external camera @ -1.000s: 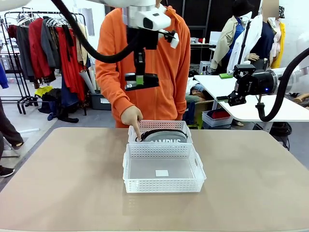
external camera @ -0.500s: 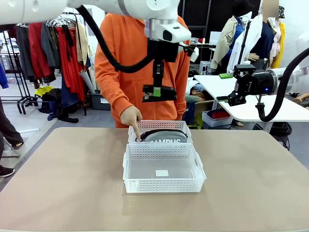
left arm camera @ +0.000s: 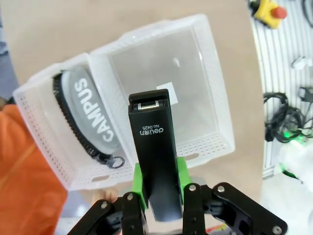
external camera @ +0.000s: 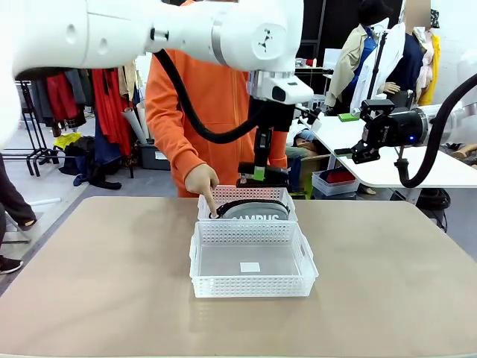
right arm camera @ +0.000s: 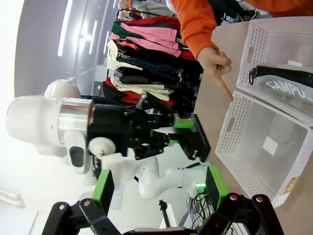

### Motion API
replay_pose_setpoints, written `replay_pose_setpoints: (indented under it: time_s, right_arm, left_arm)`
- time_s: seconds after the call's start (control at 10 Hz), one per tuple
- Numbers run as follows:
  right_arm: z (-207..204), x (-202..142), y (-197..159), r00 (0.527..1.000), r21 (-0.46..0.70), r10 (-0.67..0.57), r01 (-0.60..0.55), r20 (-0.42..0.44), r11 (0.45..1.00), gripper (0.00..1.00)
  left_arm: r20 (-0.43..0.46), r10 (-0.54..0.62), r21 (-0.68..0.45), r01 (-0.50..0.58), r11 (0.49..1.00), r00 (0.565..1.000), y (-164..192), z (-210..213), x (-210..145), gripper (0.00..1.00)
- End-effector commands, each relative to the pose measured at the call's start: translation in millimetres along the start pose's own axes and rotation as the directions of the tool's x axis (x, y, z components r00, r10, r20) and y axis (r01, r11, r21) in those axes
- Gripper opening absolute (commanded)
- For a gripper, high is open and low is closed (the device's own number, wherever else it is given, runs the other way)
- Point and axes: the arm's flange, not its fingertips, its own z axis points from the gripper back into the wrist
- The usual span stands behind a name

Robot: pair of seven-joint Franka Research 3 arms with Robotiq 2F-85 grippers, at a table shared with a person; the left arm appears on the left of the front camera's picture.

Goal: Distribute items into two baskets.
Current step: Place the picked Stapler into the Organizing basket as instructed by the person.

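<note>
**Stapler Arriving Over the Baskets**

The left gripper [external camera: 262, 177], jaws clamped on the stapler [left arm camera: 155, 147], is swinging rightward and lowering over the far basket [external camera: 211, 202], where the pouch [external camera: 253, 209] lies; the near basket [external camera: 252, 282] is waiting. The right gripper [right arm camera: 157, 187] is hanging, jaws apart.

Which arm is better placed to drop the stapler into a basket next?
The left. Its gripper already clamps the stapler and hangs just above the far basket, which holds the CAMPUS pouch; the near basket lies right below. The right gripper is open, off to the side.
</note>
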Motion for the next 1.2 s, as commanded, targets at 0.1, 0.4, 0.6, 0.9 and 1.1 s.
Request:
replay_pose_setpoints:
  time_s: [0.1, 0.4, 0.6, 0.9, 1.1]
  right_arm:
    - [0, 0, 2, 1.0, -0.002, 0.002, -0.001, 0.008, 1.0, 1.0]
    - [0, 0, 2, 1.0, -0.002, 0.002, -0.001, 0.008, 1.0, 1.0]
    - [0, 0, 2, 1.0, -0.002, 0.002, -0.001, 0.008, 1.0, 1.0]
    - [0, 0, 2, 1.0, -0.002, 0.002, -0.001, 0.008, 1.0, 1.0]
    - [0, 0, 2, 1.0, -0.002, 0.002, -0.001, 0.008, 1.0, 1.0]
  left_arm:
    - [0.003, 0.087, -0.004, -0.087, 0.996, 0.996, 3, -39, 7, 0.0]
    - [-0.029, 0.168, -0.03, -0.168, 0.985, 0.985, 6, -76, 9, 0.0]
    - [-0.008, 0.138, -0.042, -0.138, 0.989, 0.99, 13, -74, 13, 0.0]
    - [-0.008, 0.138, -0.042, -0.138, 0.989, 0.99, 13, -74, 13, 0.0]
    - [-0.019, 0.089, -0.035, -0.089, 0.995, 0.996, 17, -88, 6, 0.0]
